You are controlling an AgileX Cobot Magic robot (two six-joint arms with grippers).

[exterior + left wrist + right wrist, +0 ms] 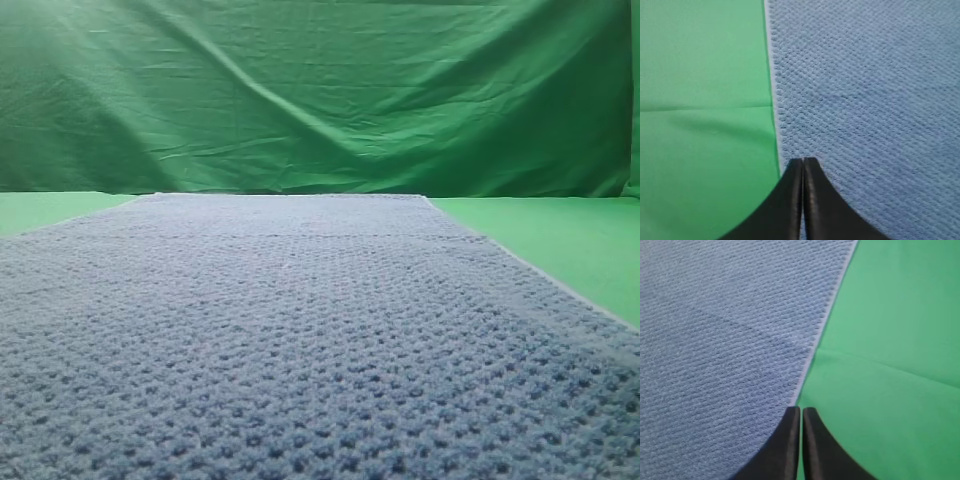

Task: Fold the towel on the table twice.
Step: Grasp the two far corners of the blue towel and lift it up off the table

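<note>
Blue-grey towel [300, 340] flat, hems beneath both closed end effectors, left end effector [803, 161], right end effector [801, 410]

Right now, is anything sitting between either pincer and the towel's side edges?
Nothing visible. The left pincer is closed just inside the towel's pale hem; the right pincer is closed right at the opposite hem. Only bare green table lies alongside.

Access: open on both long sides of the cloth.

The blue-grey waffle-weave towel [300, 340] lies flat on the smooth bright green table [560, 240], with bare surface along its left hem [774, 90] and right hem [820, 335]. Nothing stands on either strip. The wrinkled green backdrop cloth [320, 90] closes off the far edge behind the towel.
</note>
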